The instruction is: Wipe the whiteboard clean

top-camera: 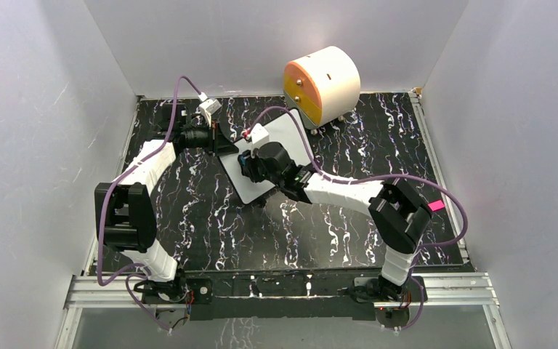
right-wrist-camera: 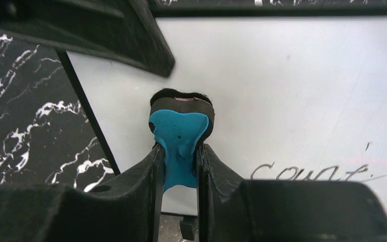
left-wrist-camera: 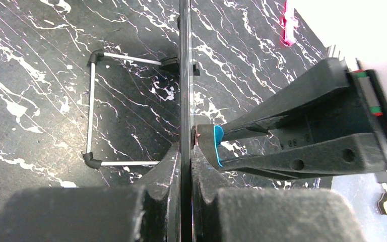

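Observation:
The whiteboard point(top-camera: 241, 186) stands tilted near the middle of the marbled table, propped on a thin wire stand point(left-wrist-camera: 91, 112). My left gripper point(top-camera: 225, 143) is shut on its left edge. In the left wrist view the board point(left-wrist-camera: 185, 70) shows edge-on as a thin dark line running between my left gripper's point(left-wrist-camera: 185, 157) fingers. My right gripper point(right-wrist-camera: 180, 161) is shut on a small blue-and-black eraser point(right-wrist-camera: 181, 128), whose black pad presses against the white face point(right-wrist-camera: 282, 85) near its left frame. Dark handwriting point(right-wrist-camera: 307, 173) sits to the right of the eraser.
A round cream-and-orange drawer unit point(top-camera: 321, 83) stands at the back of the table, just beyond the board's far corner. White walls close in the left, right and back sides. The right arm's cable point(top-camera: 407, 178) loops over the table's right half.

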`<state>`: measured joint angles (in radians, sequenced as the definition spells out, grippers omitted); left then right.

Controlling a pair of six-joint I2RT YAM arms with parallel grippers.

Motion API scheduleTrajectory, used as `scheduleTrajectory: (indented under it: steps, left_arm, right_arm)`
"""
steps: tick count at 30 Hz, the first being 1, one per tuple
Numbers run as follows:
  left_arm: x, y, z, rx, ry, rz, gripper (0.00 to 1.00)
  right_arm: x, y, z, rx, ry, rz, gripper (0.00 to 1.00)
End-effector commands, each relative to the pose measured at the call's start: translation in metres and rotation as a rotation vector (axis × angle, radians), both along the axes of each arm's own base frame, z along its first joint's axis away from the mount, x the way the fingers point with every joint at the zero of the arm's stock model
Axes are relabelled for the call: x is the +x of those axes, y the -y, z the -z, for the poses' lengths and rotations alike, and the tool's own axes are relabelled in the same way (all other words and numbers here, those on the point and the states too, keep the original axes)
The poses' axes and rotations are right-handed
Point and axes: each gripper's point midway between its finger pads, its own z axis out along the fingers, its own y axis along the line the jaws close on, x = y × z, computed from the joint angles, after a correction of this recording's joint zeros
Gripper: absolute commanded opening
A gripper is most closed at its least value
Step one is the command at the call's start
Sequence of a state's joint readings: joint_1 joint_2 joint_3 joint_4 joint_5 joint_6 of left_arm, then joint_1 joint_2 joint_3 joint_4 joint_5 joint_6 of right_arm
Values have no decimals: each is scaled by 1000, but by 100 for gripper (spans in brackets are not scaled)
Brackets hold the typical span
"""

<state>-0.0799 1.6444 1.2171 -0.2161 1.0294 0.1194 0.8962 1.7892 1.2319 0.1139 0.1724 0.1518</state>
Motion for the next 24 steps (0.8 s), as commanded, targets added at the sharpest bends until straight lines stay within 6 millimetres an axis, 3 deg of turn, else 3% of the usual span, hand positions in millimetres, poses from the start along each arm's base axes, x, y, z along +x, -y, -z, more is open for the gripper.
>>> scheduleTrajectory:
  steps: [1, 4, 7, 11, 17, 21, 24]
  left_arm:
    - [-31, 18, 2, -54, -72, 113, 0]
    - [-31, 17, 2, -50, -72, 112, 0]
    - [-31, 17, 2, -45, -71, 111, 0]
    - [-30, 17, 3, -47, -74, 110, 0]
    - [-30, 17, 4, -48, -76, 112, 0]
    - [-30, 17, 3, -49, -75, 113, 0]
    - [-30, 18, 4, -51, -77, 115, 0]
  right_arm:
    - [23, 49, 41, -68, -32, 122, 15]
    - [44, 75, 38, -30, -28, 158, 15]
    - [51, 88, 33, -25, -11, 173, 15]
    - [42, 91, 45, -39, -29, 147, 15]
    - [16, 102, 85, -82, -104, 114, 16]
    - [11, 120, 86, -93, -103, 161, 15]
    - [17, 126, 72, -78, -86, 182, 15]
